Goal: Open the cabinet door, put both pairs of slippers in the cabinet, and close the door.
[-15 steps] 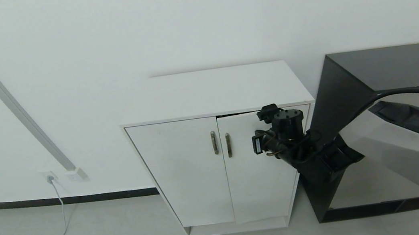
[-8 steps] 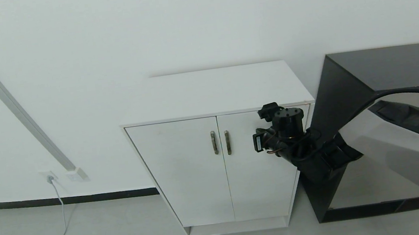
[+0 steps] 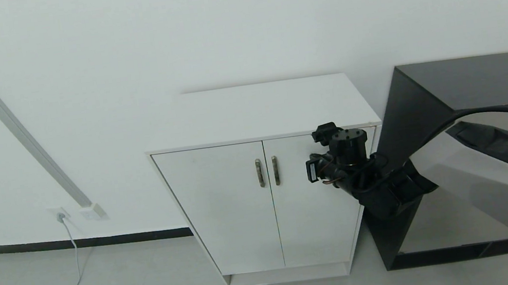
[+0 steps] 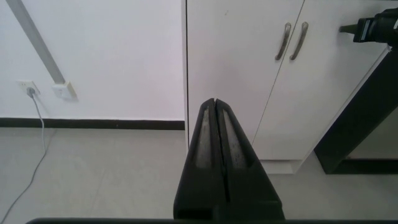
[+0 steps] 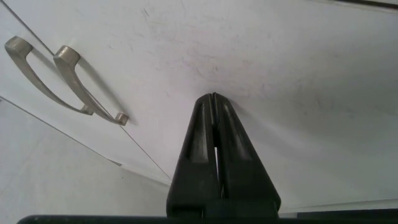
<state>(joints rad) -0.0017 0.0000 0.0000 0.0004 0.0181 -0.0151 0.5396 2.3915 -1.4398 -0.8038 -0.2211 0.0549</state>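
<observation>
The right gripper [image 5: 213, 96], fingers pressed together, points its tip at the face of the right cabinet door [image 3: 312, 213], high up and toward the outer edge. Its arm stretches in from the right. The left gripper [image 4: 214, 101], fingers likewise pressed together, hangs low, facing the white cabinet [image 3: 260, 112]. The right cabinet door and the left door [image 3: 223, 205] sit flush, with the handles [image 3: 276, 170] side by side.

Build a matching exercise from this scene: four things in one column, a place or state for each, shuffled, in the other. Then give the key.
Things:
1. right gripper
2. left gripper
3. wall socket
4. black unit

Place or state:
A. low on the wall, grey cable plugged in
B. shut, tip at the right door
C. beside the cabinet, on the robot's right
D. shut, held well back from the cabinet

Pairs: 1-B, 2-D, 3-A, 4-C
</observation>
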